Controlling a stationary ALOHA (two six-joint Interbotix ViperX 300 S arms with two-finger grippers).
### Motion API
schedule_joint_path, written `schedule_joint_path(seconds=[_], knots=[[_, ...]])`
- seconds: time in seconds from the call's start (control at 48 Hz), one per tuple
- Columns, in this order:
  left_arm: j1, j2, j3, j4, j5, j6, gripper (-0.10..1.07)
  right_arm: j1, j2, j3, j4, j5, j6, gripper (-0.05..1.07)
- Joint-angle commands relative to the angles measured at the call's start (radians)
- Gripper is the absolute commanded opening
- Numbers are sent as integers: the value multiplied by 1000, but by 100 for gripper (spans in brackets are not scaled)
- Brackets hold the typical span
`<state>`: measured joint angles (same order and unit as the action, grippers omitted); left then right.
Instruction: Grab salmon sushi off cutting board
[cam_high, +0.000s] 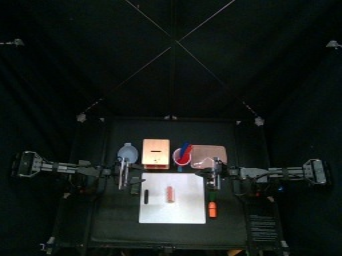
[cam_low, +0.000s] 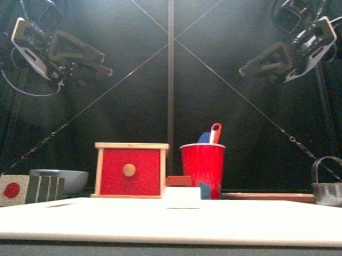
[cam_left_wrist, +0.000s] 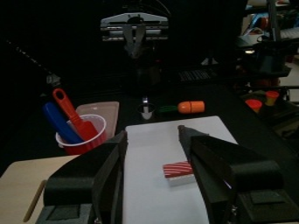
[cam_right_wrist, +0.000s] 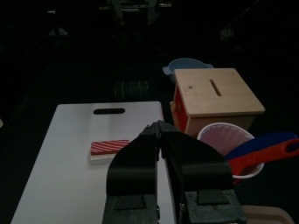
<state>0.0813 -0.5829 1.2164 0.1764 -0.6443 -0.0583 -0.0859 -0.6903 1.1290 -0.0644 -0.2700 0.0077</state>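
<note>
The salmon sushi (cam_high: 173, 192), a small orange-red striped piece on white rice, lies near the middle of the white cutting board (cam_high: 191, 212). It also shows in the left wrist view (cam_left_wrist: 177, 169), the right wrist view (cam_right_wrist: 114, 149) and the front view (cam_low: 182, 192). My left gripper (cam_high: 126, 178) hangs high above the board's left edge, open and empty, with the sushi between its jaws in its wrist view. My right gripper (cam_high: 218, 179) hangs high above the board's right edge, shut and empty. Both are raised in the front view, the left gripper (cam_low: 83, 62) and the right gripper (cam_low: 265, 66).
Behind the board stand a wooden box with a red face (cam_high: 155, 153), a red cup (cam_high: 183, 156) holding blue and red utensils, and a tan slab (cam_high: 211, 152). A pale bowl (cam_high: 127, 152) is at the back left. An orange stick (cam_high: 211, 208) lies right of the board.
</note>
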Motion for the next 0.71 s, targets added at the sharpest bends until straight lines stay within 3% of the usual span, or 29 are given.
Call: schedule_joint_path(seconds=[0.0,0.083,0.188,0.271,0.396,0.521,0.688], knots=[[-2,0,-32,-23,-12,-2,86,3,-2,-21,3,-2,0,2],[-8,14,-54,-115,-8,-5,86,3,-2,-23,2,2,0,2],[-71,69,-130,-403,54,0,85,2,2,-21,-2,2,0,2],[-86,146,-213,-588,206,15,85,2,6,-18,-2,2,0,2],[-87,285,-351,-684,460,71,85,0,17,-17,-2,3,-2,2],[-81,391,-494,-759,684,69,85,-6,26,-17,-2,8,-2,2],[-55,480,-552,-996,821,46,85,-6,28,-14,-2,35,-2,2]])
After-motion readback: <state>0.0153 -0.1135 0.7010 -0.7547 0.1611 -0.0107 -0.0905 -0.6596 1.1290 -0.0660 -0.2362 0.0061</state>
